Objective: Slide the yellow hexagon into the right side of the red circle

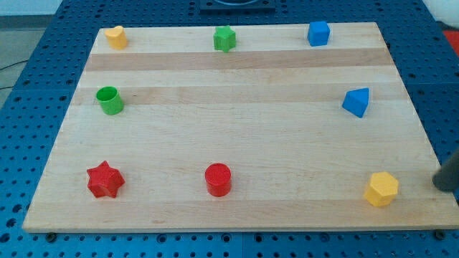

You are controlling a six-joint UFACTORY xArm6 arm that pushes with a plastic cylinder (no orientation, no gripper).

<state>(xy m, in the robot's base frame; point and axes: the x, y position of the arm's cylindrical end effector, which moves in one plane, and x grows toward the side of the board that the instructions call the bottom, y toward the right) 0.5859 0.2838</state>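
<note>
The yellow hexagon [381, 189] sits near the wooden board [237, 143]'s lower right corner, and the red circle [218, 179] — a short cylinder — stands well to its left along the same bottom band of the board, with bare wood between them. My tip [440, 188] shows only as a dark blurred shape at the view's right edge, just to the right of the hexagon and apart from it; it grips nothing, being a plain rod, and touches no block at this moment. That places it on the proper side for the job: a push toward the view's left would carry the hexagon straight at the circle's right flank. I judge the hexagon to be a small, rigid, light block that will slide readily on the smooth wood, and its flat faces give a fair contact surface — though a push off-centre would likely spin it or let it slip past the rod, so the tip should meet the middle of its right-hand face. The circle looks just as light, so a hard arrival could knock it away. Elsewhere stand a red star [105, 180], a green cylinder [109, 100], a yellow block [115, 36], a green block [224, 38], a blue cube [318, 33] and a blue triangular block [356, 102], all well clear of the path.
</note>
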